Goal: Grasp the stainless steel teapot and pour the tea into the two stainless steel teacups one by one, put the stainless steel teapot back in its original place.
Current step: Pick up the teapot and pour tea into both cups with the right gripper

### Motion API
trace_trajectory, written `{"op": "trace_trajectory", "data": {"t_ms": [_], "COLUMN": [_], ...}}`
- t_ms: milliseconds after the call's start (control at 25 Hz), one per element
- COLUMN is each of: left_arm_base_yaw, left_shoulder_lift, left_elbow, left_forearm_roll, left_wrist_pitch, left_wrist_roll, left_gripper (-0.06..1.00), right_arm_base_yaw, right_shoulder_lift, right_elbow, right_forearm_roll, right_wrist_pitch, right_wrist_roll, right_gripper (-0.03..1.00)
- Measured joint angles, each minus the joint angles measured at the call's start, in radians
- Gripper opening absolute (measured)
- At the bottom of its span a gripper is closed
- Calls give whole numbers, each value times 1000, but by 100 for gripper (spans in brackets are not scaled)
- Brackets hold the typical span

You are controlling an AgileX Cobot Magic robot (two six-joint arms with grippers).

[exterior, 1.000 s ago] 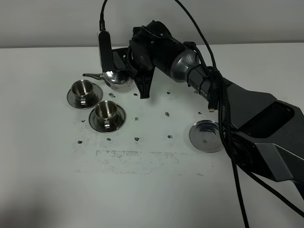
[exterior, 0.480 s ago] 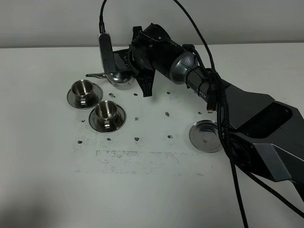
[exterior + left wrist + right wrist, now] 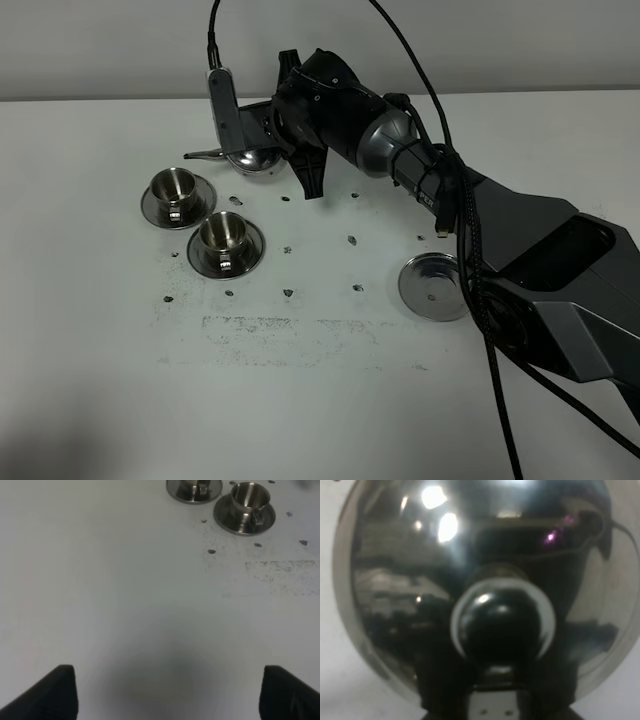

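Observation:
My right gripper [image 3: 262, 138] is shut on the stainless steel teapot [image 3: 250, 160], holding it just above the table at the far left, beyond the cups. Its thin spout [image 3: 200, 155] points left. In the right wrist view the teapot's shiny lid [image 3: 410, 580] and round knob [image 3: 502, 617] fill the picture. The two stainless steel teacups stand on their saucers in front of the pot: one further left [image 3: 178, 190], one nearer [image 3: 225, 238]. They also show in the left wrist view, the near cup [image 3: 246, 502] and the far cup [image 3: 194, 487]. My left gripper [image 3: 175, 690] hangs open over bare table.
A round steel disc [image 3: 433, 287] lies alone on the table's right half, beside the right arm's base link [image 3: 560, 270]. Dark specks [image 3: 288, 292] dot the white tabletop around the cups. Black cables [image 3: 470, 230] trail along the right arm.
The right gripper has carried the teapot slightly right and toward the far edge, away from the cups. The cups and the disc have not moved.

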Motion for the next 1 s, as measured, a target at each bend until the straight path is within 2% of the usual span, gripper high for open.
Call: {"op": "trace_trajectory", "data": {"t_ms": [280,560,1000], "left_arm_base_yaw": [0,0,0], "left_shoulder_lift": [0,0,0], "left_elbow": [0,0,0], "left_forearm_roll": [0,0,0], "left_wrist_pitch": [0,0,0], "left_wrist_roll": [0,0,0], "left_gripper": [72,72,72], "right_arm_base_yaw": [0,4,11], "right_shoulder_lift": [0,0,0], "right_elbow": [0,0,0], "right_forearm_roll": [-34,-39,-48], "right_wrist_pitch": [-4,-8,-14], "right_wrist_roll": [-11,-74,-112], "right_gripper": [17,17,17]}}
